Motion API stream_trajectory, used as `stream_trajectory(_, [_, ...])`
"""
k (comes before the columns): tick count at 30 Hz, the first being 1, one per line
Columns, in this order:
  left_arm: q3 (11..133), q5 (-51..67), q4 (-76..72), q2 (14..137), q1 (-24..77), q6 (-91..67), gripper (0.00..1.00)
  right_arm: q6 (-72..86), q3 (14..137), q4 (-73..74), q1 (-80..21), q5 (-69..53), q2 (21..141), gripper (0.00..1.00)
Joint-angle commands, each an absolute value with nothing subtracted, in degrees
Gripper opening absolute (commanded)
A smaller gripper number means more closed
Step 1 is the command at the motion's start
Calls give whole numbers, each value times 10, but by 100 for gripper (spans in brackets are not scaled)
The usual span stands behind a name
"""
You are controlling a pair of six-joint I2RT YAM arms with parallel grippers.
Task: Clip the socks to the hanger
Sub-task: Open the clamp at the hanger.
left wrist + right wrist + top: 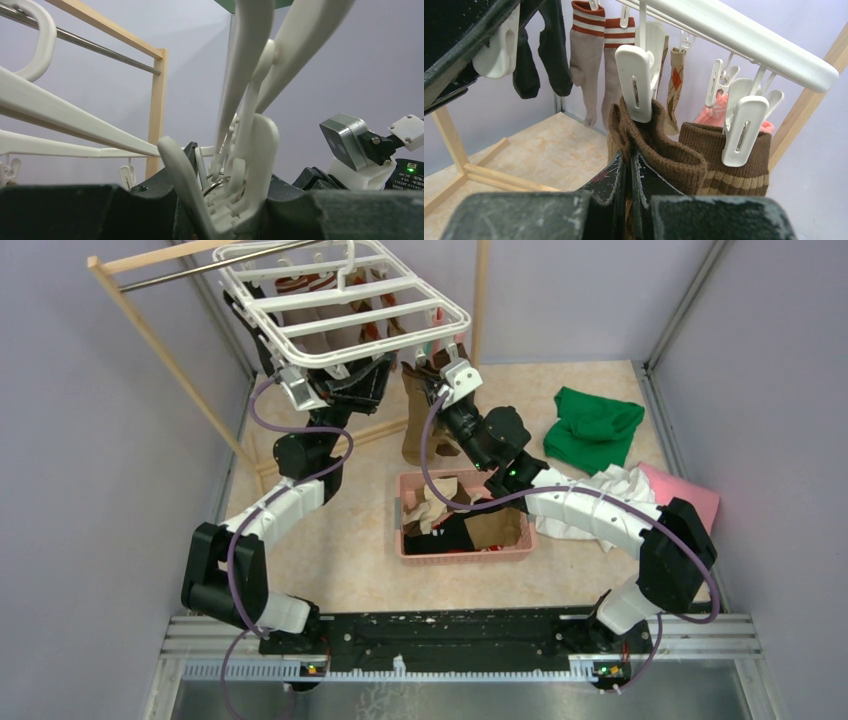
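The white grid hanger [372,312] hangs from the rod at the back. My left gripper [352,380] is under it, and its fingers press both sides of a dangling white clip [240,165]. My right gripper [630,165] is shut on the cuff of a plain brown sock [669,150], which it holds up under another clip [636,85] whose lower end overlaps the cuff. The sock's foot hangs below [415,430]. A brown-cream striped sock [734,175] is clipped beside it. Black [539,55], red-cuffed beige [589,60], argyle [675,75] and pink [716,112] socks hang behind.
A pink basket [410,545] with more socks sits mid-table between the arms. Green [595,425], white [620,485] and pink [690,495] cloths lie at the right. The wooden rack [170,350] with its metal rod stands at back left, and grey walls enclose the table.
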State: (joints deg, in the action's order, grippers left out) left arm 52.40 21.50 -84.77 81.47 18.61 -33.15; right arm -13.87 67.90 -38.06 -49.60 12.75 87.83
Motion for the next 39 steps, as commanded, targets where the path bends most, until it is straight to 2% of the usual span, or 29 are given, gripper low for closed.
stream_trajectory(1, [531,204,-1027,796,189,-342,31,-131,690,-404,-492,125,868,0])
stream_trajectory(10, [530,188,-1027,794,189,-360,25,-113,674,-414,-491,98,845,0])
stream_trajectory(31, [523,150,-1027,788,189,-411,24,-84,660,-404,-489,-32,804,0])
stream_trajectory(39, [537,143,-1027,793,189,-448,24,-7,682,-370,-487,-57,794,0])
